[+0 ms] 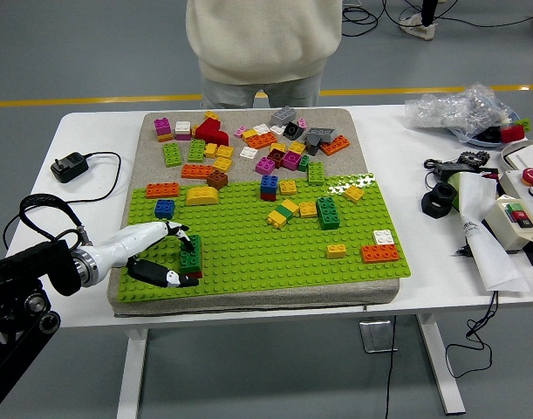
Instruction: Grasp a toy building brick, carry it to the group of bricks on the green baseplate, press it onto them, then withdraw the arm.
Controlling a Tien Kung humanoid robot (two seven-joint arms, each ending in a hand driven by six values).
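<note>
My left hand (177, 255) reaches in from the lower left over the near left corner of the green baseplate (266, 249). Its fingers are curled around a dark green brick (191, 253) that stands on a dark red piece on the plate. Other bricks are on the plate: a blue one (165, 208), an orange one (162, 189), a yellow arch (202, 195), a green block (327, 211) and an orange brick (379, 253). The right arm is out of view.
A pile of loose bricks (249, 144) lies on the grey mat behind the plate. A person (262, 44) stands at the far side. A black charger (70, 166) is at left; a plastic bag (458, 109), control box (519, 218) and cables at right.
</note>
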